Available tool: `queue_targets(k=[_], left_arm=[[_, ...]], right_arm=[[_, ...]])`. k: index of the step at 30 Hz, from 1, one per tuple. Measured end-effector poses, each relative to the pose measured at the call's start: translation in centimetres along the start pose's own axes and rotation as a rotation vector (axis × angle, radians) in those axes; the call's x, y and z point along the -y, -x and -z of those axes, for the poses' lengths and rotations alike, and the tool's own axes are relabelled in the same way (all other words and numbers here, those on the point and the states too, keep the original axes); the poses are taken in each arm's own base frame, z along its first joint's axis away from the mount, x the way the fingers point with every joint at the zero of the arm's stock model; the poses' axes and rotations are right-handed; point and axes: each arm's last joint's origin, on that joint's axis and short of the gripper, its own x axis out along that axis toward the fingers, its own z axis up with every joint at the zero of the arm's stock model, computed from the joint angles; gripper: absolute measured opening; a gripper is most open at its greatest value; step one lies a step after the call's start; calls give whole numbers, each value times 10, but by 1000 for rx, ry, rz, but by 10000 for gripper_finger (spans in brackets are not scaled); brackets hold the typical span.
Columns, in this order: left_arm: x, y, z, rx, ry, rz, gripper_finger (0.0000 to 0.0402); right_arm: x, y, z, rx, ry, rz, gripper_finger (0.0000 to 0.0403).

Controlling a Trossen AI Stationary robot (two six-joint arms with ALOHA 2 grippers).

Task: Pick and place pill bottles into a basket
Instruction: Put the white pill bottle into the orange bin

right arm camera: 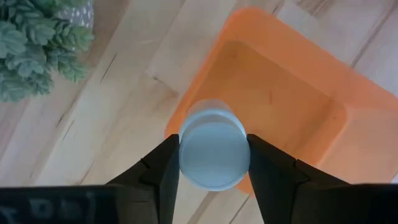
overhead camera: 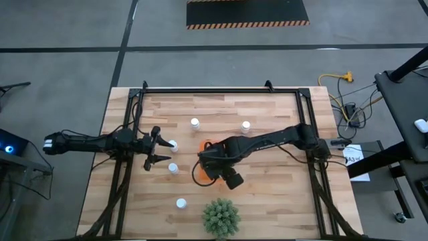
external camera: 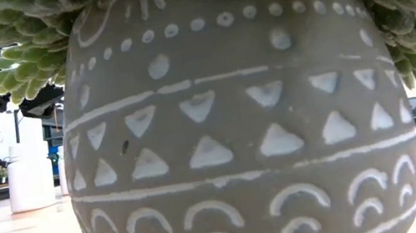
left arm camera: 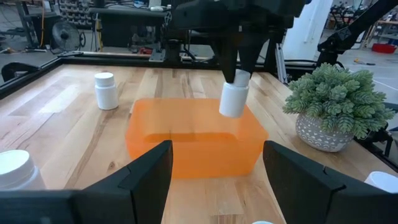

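Right claw (right arm camera: 212, 163) is clamped on a pill bottle (right arm camera: 214, 149), with the orange basket (right arm camera: 292, 99) directly beneath it on the wooden surface (overhead camera: 267, 114). Left claw (overhead camera: 158, 148), fingers apart, waits beside another bottle (overhead camera: 173, 144); a workshop lies beyond.

**Bottle held over the orange bin, seen from the left wrist**

The left gripper (left arm camera: 216, 177) points its two dark fingers, spread wide and empty, at the bright orange rectangular plastic basket (left arm camera: 193, 140) on the pale wooden slatted table (left arm camera: 68, 118). Above the basket, the right gripper (left arm camera: 238, 70) reaches down and clamps the cap of a small white cylindrical pill bottle (left arm camera: 233, 99), which hangs slightly tilted. A second white bottle (left arm camera: 106, 91) stands upright beside the basket. Another bottle's white cap (left arm camera: 17, 169) shows at the near edge. A green spiky plant in a grey patterned pot (left arm camera: 333, 106) sits on the basket's other side.
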Motion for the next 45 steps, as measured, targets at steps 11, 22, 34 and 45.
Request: queue_targets(k=[11, 22, 34, 45], left_arm=[[0, 0, 0, 0, 0, 0, 233], [0, 0, 0, 0, 0, 0, 233], [0, 0, 0, 0, 0, 0, 233], [0, 0, 0, 0, 0, 0, 233]], right_arm=[[-2, -31, 9, -31, 0, -17, 150], [-2, -55, 16, -28, 22, -20, 151], [-2, -53, 15, -23, 22, -17, 179], [0, -22, 2, 22, 34, 8, 227]])
